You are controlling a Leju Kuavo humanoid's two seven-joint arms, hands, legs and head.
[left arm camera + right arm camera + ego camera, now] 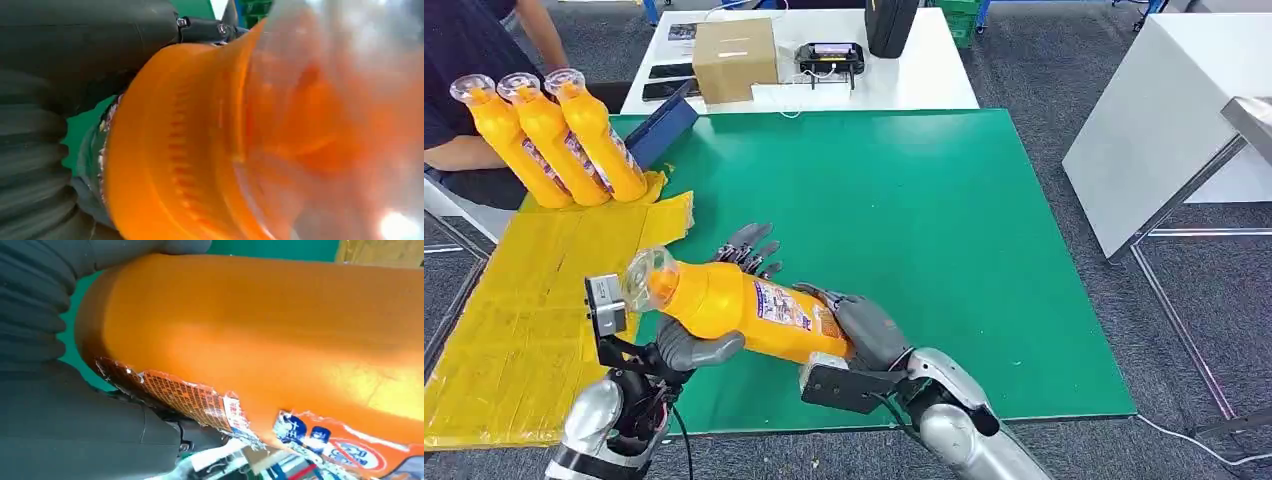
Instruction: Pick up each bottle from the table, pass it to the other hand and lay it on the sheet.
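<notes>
The right robot hand, with the left (686, 345) open at the neck end, grips one orange bottle (739, 305) (lying sideways) above the green mat (944, 220).

the bottle (734, 305) is orange with a clear cap and a torn blue, white and red label. three more bottles (549, 140) are the same orange. the sheet (514, 300) is yellow, the worktop (924, 220) green.

Green surface (944, 220): yellow sheet (524, 320) lies over its left side, three orange bottles (554, 140) standing side by side at the sheet's far end, blue box (664, 125) just beside them.
</notes>
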